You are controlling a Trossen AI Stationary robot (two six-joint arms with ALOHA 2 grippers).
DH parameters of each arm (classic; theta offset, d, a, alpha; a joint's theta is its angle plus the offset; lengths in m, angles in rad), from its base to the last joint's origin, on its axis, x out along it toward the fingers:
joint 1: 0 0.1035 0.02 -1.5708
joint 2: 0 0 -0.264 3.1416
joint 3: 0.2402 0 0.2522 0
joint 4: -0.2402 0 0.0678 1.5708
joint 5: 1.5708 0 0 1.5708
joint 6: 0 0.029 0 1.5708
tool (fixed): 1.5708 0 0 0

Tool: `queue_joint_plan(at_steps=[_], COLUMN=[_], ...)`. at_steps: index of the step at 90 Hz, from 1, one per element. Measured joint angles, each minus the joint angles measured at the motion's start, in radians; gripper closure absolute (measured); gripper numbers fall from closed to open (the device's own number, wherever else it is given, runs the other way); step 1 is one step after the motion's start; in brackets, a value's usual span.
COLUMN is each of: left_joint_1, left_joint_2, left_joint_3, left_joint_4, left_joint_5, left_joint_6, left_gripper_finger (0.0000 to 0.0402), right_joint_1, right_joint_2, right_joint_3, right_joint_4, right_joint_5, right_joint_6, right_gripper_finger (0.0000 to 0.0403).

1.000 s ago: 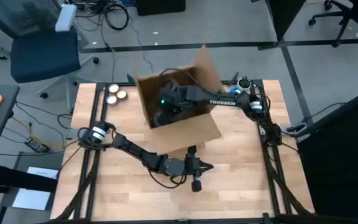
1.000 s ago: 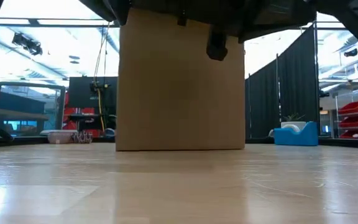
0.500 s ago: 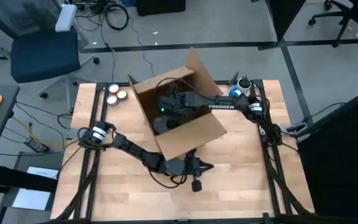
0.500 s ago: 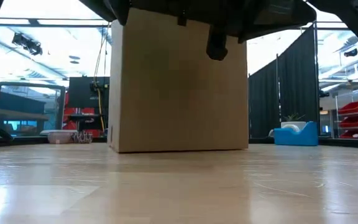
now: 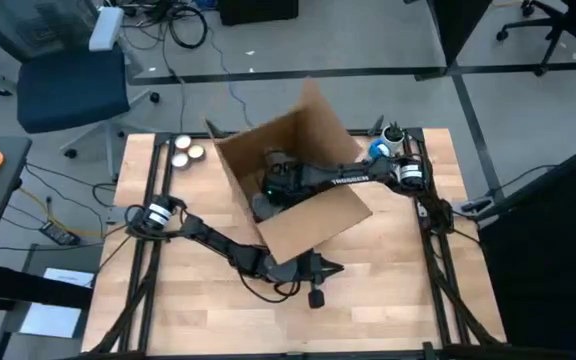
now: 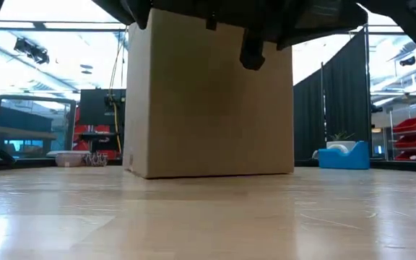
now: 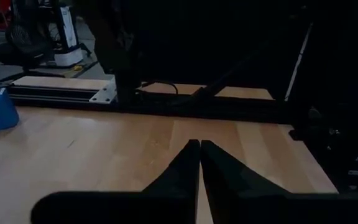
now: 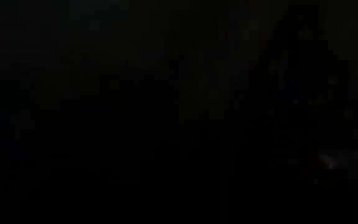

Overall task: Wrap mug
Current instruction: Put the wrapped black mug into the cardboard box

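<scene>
An open brown cardboard box [image 5: 318,215] stands on the wooden table, its flat bottom on the tabletop [image 6: 208,101]. My right arm reaches from the table's right side down into the box, and its gripper [image 5: 270,186] is deep inside among dark shapes. The right wrist view is black. The mug is hidden. My left gripper [image 5: 336,267] lies shut just in front of the box's near corner, with nothing between its fingers [image 7: 199,149].
A blue tape dispenser [image 5: 378,148] sits at the far right by the right arm's base. A few small round things [image 5: 183,150] lie at the far left corner. One box flap [image 5: 323,105] stands up at the far side. Bare wood [image 5: 398,290] lies at the near right.
The box has turned about on the table and slid a little toward the near edge; its near corner now points at my left gripper. My right arm, inside the box, has swung toward the near edge with it.
</scene>
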Motion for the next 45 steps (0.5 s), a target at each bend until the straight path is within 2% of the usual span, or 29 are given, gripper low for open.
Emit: queue_joint_plan(at_steps=[35, 45], left_joint_1=[0.0, 0.0], left_joint_2=[0.0, 0.0], left_joint_3=[0.0, 0.0], left_joint_4=[0.0, 0.0], left_joint_5=[0.0, 0.0], left_joint_6=[0.0, 0.0], left_gripper_finger=[0.0402, 0.0402], right_joint_1=[-0.014, -0.014], right_joint_2=[0.001, 0.002], right_joint_3=[-0.023, -0.024], right_joint_4=[0.013, 0.024], right_joint_5=[-0.061, -0.064], right_joint_6=[0.093, 0.11], right_gripper_finger=[0.0389, 0.0378])
